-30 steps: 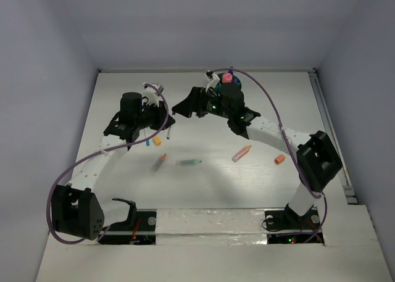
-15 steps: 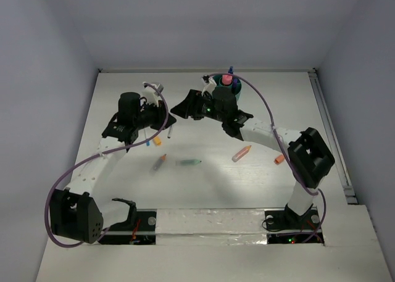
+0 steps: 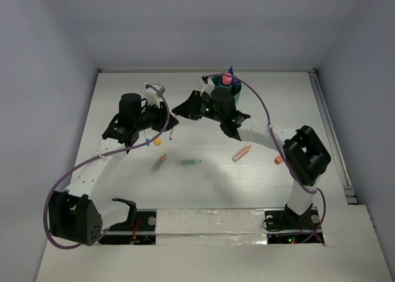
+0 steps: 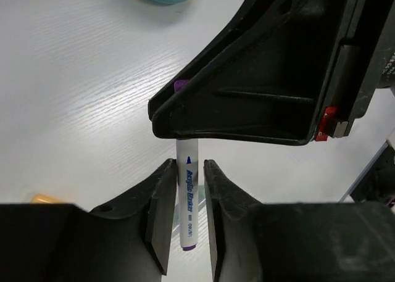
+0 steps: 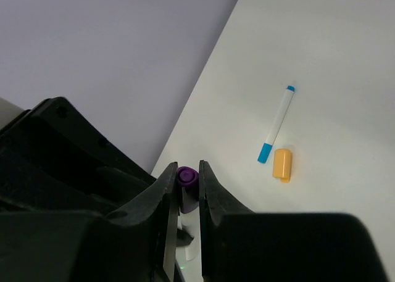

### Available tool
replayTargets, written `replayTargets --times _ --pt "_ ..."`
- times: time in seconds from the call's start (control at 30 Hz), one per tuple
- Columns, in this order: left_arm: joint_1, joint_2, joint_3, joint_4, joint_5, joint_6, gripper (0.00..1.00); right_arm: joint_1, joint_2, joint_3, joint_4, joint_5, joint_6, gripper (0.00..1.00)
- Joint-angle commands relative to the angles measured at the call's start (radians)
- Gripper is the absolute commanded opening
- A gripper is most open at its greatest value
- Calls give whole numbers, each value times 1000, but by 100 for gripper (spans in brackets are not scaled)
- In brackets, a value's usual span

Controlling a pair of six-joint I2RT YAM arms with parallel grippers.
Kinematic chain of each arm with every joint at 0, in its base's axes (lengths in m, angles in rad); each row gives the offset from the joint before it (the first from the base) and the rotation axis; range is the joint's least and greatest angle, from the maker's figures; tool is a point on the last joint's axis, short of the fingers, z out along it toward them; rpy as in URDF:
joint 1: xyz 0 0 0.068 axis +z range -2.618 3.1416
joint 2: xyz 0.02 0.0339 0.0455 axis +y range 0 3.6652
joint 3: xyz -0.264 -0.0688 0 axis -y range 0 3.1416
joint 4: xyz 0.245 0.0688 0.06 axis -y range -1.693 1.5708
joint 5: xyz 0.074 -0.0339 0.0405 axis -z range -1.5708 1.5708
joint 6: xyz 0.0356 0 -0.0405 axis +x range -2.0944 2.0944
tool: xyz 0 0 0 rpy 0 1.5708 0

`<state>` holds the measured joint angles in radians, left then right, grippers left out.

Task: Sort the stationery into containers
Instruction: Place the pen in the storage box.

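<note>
Top external view takes in the whole white worktop (image 3: 203, 192), with both arms reaching over its far half and meeting left of centre. The right arm (image 3: 265, 132) crosses in front of the teal organiser (image 3: 237, 93) and hides its near side, so the compartments cannot be made out. A pink-topped item (image 3: 227, 79) and a blue-tipped item (image 3: 231, 69) stick up out of it. The left arm (image 3: 99, 161) bends in from the left. Where the two arms meet, this view is too small to show what is held.

In the left wrist view, the left fingers (image 4: 162, 195) are opening around the white barrel of a purple-capped marker (image 4: 187, 202). The right arm's black housing covers the marker's upper length and leaves only a sliver of purple. The marker is held clear of the worktop. In the right wrist view, the right fingers (image 5: 170, 192) are pinched on that purple cap, and the barrel below is lost in shadow.

Loose on the worktop lie an orange-and-pink highlighter (image 3: 241, 153), a green pen (image 3: 189, 162), a short pen with an orange end (image 3: 159, 163) and a blue-tipped white pen (image 5: 278, 123). An orange cap (image 5: 282, 165) lies just beside that white pen, and a second orange cap (image 3: 279, 160) lies near the right arm's elbow.
</note>
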<state>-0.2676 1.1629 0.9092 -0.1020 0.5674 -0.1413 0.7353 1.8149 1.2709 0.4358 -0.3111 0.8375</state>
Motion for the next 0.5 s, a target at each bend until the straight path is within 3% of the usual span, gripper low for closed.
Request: replayTargets --times 0.0,0.1,0.2,0.47 --pt "-5 -29 0 44 9 9 23 10 15 30 67 -5 8 0" --pt "-5 -32 0 41 -4 6 44 10 3 22 69 27 -8 0" --pt "-5 -34 3 33 -18 8 56 10 -11 44 37 76 -55 0" --pt "-5 -68 5 30 -20 9 70 -123 -37 74 -20 176 -110 0"
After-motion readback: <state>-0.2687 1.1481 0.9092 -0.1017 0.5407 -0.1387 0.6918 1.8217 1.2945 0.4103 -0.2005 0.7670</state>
